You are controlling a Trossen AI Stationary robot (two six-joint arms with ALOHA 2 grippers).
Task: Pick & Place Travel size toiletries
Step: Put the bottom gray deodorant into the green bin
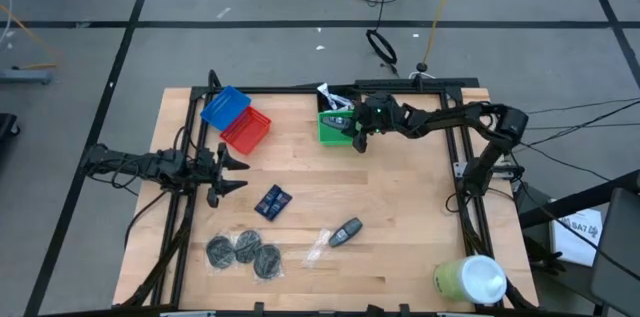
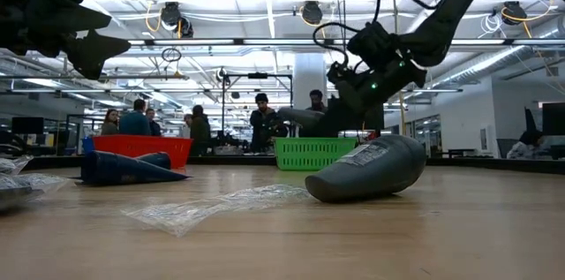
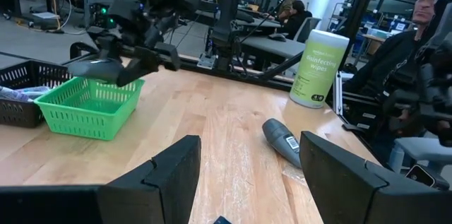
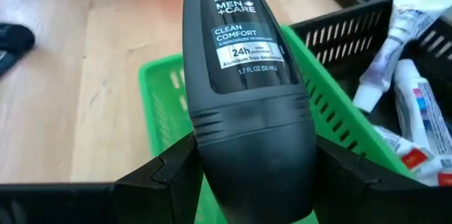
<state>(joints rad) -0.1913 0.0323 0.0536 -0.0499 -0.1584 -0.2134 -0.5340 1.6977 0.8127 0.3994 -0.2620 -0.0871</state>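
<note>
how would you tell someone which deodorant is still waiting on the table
Start at the yellow-green wipes canister at the table's near right corner, then move left toward the middle. The dark grey oval deodorant lies on its side against a clear wrapper scrap; its twin is held over the green basket.

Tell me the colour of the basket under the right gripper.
Green basket; the right wrist view shows it best.

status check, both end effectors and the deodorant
Right end effector shut on dark grey deodorant, over green basket. Left end effector open, idle. Nothing blocking.
</note>
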